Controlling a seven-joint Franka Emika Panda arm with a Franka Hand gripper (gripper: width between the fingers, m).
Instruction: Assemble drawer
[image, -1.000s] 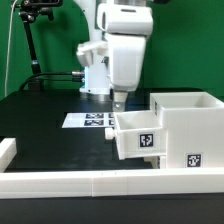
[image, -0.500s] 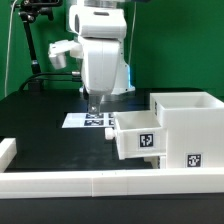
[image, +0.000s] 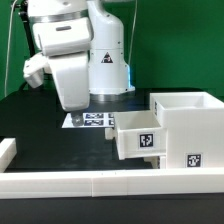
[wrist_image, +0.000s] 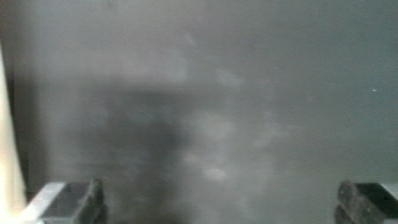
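Hand (wrist_image: 217, 205) released, fingers wide apart over bare dark desk (wrist_image: 214, 100), nothing between them. In the exterior view, arm raised at about 10 o'clock from the drawer (image: 175, 135). Drawer casing on desk at roughly 4 o'clock in the scene, one tray (image: 138, 135) partly inserted, protruding. Marker board (image: 92, 120) flat behind the tray. Long white wall (image: 100, 183) along the 6 o'clock edge.
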